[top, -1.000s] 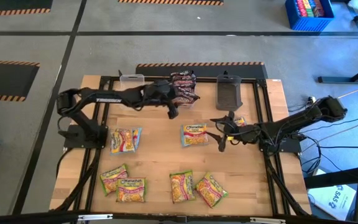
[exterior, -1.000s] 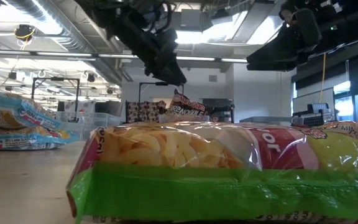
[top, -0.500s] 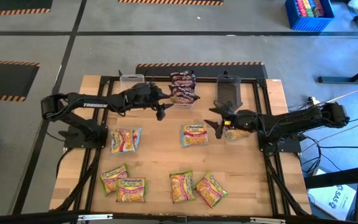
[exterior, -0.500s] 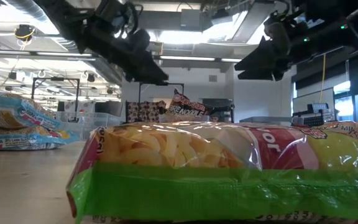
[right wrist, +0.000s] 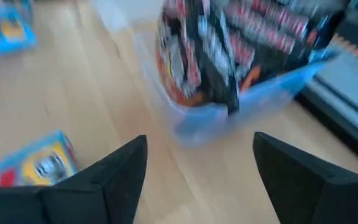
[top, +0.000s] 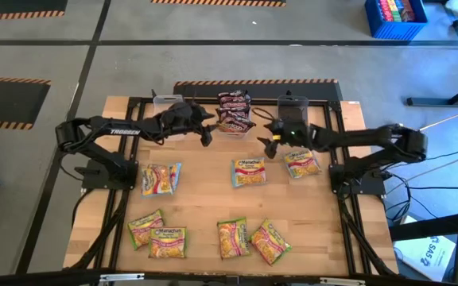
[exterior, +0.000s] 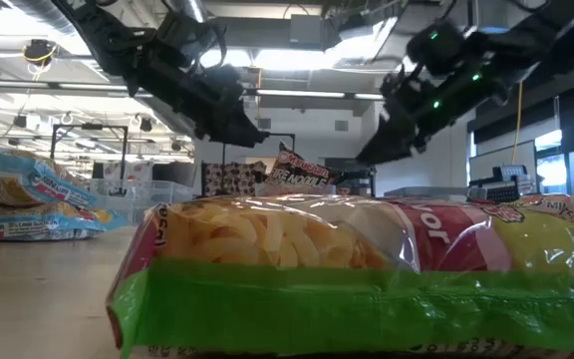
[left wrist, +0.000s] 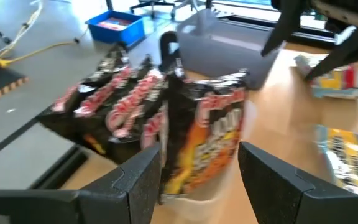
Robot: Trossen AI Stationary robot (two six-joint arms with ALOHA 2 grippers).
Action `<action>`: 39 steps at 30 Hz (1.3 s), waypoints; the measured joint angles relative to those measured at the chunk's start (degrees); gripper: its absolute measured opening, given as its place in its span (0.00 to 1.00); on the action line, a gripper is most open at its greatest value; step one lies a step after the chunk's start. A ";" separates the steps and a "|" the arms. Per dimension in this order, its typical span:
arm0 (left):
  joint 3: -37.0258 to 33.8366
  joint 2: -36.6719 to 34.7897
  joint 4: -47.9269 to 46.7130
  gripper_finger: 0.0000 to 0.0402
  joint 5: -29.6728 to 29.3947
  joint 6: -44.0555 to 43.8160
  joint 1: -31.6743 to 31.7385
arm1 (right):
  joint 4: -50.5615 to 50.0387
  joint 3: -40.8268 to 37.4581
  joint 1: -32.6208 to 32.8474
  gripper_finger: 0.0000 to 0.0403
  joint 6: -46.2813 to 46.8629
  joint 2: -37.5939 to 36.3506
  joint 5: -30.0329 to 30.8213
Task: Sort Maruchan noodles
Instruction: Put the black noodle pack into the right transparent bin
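Note:
Several dark maroon packets [top: 234, 111] stand on edge in a clear tub at the far middle of the table. They also fill the left wrist view [left wrist: 166, 118] and the right wrist view [right wrist: 241, 50]. My left gripper [top: 206, 133] hovers open just left of that tub, with nothing between its fingers [left wrist: 138, 180]. My right gripper [top: 267, 144] hovers open just right of the tub, also with nothing in it. Yellow-orange packets with blue edges [top: 160, 178] [top: 249, 171] [top: 302, 164] lie flat mid-table. Yellow-green packets [top: 168, 241] [top: 233, 238] lie flat near the front edge.
A dark grey tub [top: 293, 116] stands at the far right, close behind my right gripper. A clear tub [top: 168, 103] stands at the far left. A yellow-green packet [exterior: 347, 269] fills the foreground of the low view. A blue crate [top: 394, 17] stands on the floor beyond the table.
My right gripper has swung from the yellow-orange packet at the right toward the table's far edge and left, up to the tub of dark packets; that packet now lies uncovered. My left gripper has drawn back a little from the tub toward the table's left.

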 joint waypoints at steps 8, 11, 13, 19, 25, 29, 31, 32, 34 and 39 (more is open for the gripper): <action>0.11 5.91 5.24 0.51 3.51 -1.72 2.79 | -0.11 6.52 -4.03 0.41 -4.05 6.87 -0.34; 0.09 9.87 9.45 0.51 5.25 -3.47 3.12 | 0.51 8.40 -5.11 0.31 -5.77 8.90 -2.11; 0.09 11.98 12.19 0.51 6.17 -3.88 3.13 | 0.10 9.61 -5.48 0.25 -5.90 9.91 -2.49; 0.52 15.78 14.75 0.51 6.39 -5.10 3.11 | 3.04 9.78 -5.37 0.14 -8.42 10.83 -2.44; 0.56 18.38 15.42 0.51 7.23 -5.44 3.09 | 8.42 10.51 -5.37 0.08 -11.44 10.76 -2.44; 0.71 20.28 16.64 0.51 9.86 -6.46 3.11 | 8.31 11.51 -5.37 0.06 -11.73 10.76 -2.48; 0.76 20.53 16.63 0.51 10.75 -6.76 3.28 | 8.20 11.66 -5.37 0.05 -11.73 10.76 -2.49; 0.76 20.54 16.52 0.51 11.25 -6.94 3.46 | 8.21 11.66 -5.37 0.05 -11.73 10.76 -2.49; 0.76 20.23 16.28 0.51 11.83 -7.45 3.53 | 8.12 11.66 -5.37 0.05 -11.73 10.76 -2.49; 0.43 14.43 13.82 0.51 11.98 -7.79 3.54 | 2.78 11.66 -5.35 0.05 -11.41 8.25 -1.27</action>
